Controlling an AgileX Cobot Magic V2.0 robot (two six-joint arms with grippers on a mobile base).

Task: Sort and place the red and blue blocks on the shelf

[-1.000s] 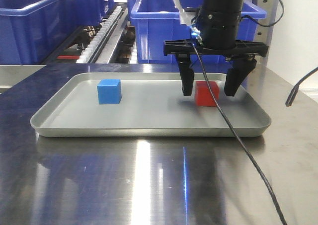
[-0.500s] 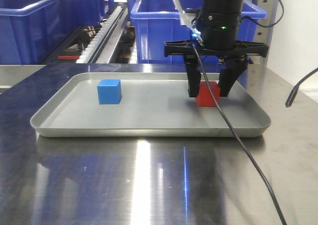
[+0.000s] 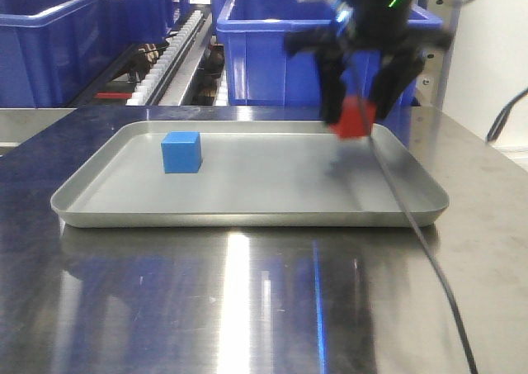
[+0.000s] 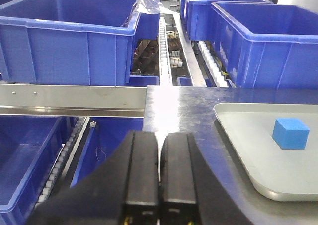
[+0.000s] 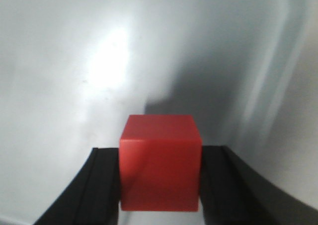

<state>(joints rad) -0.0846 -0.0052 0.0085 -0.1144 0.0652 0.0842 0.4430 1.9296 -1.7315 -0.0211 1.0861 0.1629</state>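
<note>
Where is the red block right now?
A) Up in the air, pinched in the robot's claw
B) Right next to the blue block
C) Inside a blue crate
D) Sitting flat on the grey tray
A: the right gripper is shut on the red block and holds it clear above the tray, with bare tray floor and a shadow under it in the right wrist view.
</note>
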